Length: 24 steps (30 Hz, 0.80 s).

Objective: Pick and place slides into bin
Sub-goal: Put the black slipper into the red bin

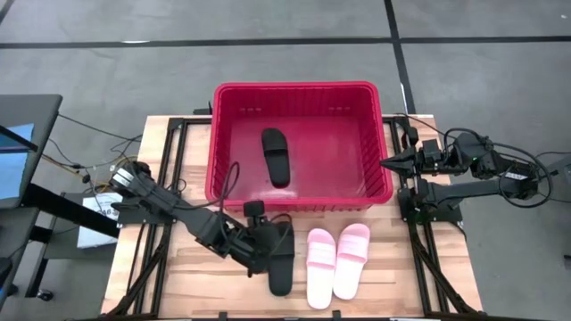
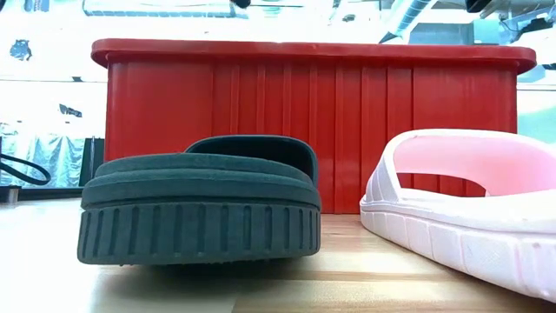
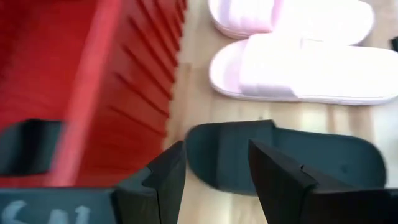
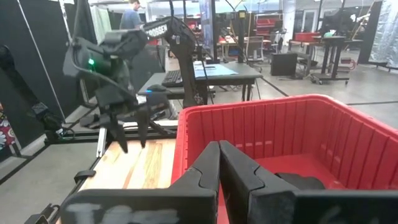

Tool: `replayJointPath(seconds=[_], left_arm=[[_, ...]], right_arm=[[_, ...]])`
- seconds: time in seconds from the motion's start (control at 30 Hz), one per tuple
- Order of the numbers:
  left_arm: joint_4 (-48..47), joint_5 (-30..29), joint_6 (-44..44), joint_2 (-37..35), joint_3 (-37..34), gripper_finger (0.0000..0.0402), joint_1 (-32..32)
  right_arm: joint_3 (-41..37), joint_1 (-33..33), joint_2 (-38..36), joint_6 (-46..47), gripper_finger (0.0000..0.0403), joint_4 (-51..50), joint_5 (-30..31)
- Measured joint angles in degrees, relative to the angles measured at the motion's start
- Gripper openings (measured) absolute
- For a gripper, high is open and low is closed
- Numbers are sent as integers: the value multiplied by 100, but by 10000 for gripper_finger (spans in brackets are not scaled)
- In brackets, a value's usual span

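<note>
One black slide (image 1: 277, 156) lies inside the red bin (image 1: 299, 98), flat on its floor. A second black slide (image 1: 282, 276) rests sole down on the table just in front of the bin, and shows large in the low view (image 2: 200, 209). To its right lies the pink pair of slides (image 1: 339, 263). My left gripper (image 3: 214, 174) hovers open over the strap end of the black slide on the table (image 3: 311, 158), slanting down, a finger toward either side, not touching. My right gripper (image 4: 219, 162) is shut and level at the bin's right rim (image 1: 388, 163).
The bin's near wall (image 3: 124, 93) stands close beside my left gripper. The pink slides (image 3: 298, 68) lie a short way past the black one. Bare wooden table (image 1: 196, 285) stretches left of the black slide. Desks and equipment fill the room beyond the table.
</note>
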Motion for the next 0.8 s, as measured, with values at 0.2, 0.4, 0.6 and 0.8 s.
replayJointPath(seconds=[0.2,0.4,0.6,0.8], left_arm=[[1016,456,-135,-2,-647,165,50],[1923,448,-179,-2,-1099,163,-56],[1982,571,-293,293,-1115,143,-148],[2206,960,-337,740,-1117,123,-151]], right_arm=[[0,-1,0,0,0,0,2],[0,0,0,0,0,0,0],[-2,-1,-2,0,0,0,1],[-1,-1,0,-1,0,-1,2]])
